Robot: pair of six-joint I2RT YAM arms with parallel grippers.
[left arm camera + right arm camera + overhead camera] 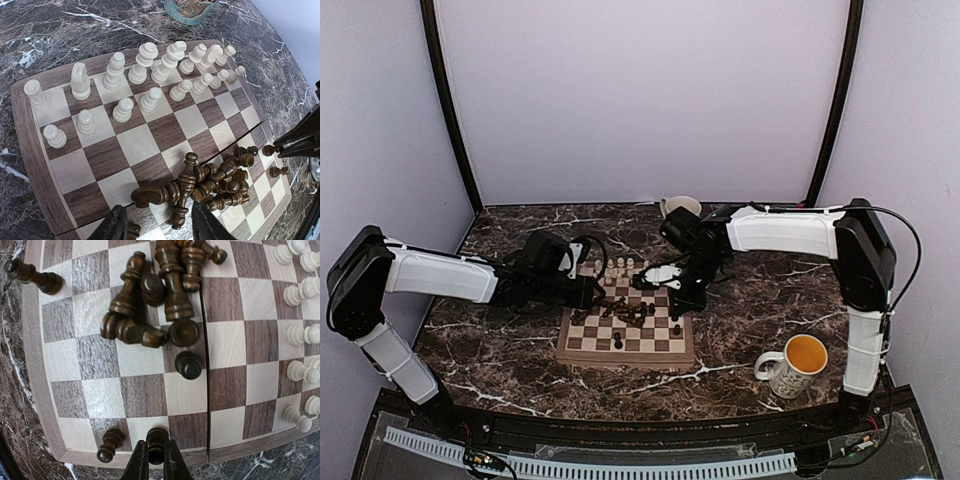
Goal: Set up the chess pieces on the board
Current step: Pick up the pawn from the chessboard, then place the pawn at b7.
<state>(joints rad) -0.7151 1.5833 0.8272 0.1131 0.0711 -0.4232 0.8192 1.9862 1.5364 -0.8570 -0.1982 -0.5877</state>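
Top view: the board [620, 359] lies at the centre of the marble tabletop [500, 340], between the two arms.

Left wrist view: the cream-white pieces [145, 75] are stood upright in two rows along the board edge towards the top of the frame. The row nearer the frame centre is made up of pawns.

Right wrist view: most of the dark pieces [160, 295] are heaped on their sides at top centre, around the board's middle seam. One lone dark piece [189, 365] stands upright just below the heap. Another dark piece [35, 276] stands upright near the board's border at upper left.

The right gripper [156, 454] is seen at bottom centre of its own view. Its fingers are drawn narrow and pressed against both sides of a dark pawn [156, 439], over the outermost row of squares. Whether that pawn rests on its square or is lifted cannot be told. An upright dark pawn [110, 445] is noted just to its left, on the same row.

The left gripper [160, 225] is seen at the bottom of its own view. Its fingers are spread wide and nothing is gripped. It is held above the board edge, close to the dark heap.

Top view: an orange-lined mug [795, 365] is placed at lower right, well apart from the board. A second cup [680, 207] is placed beyond the board's upper edge.
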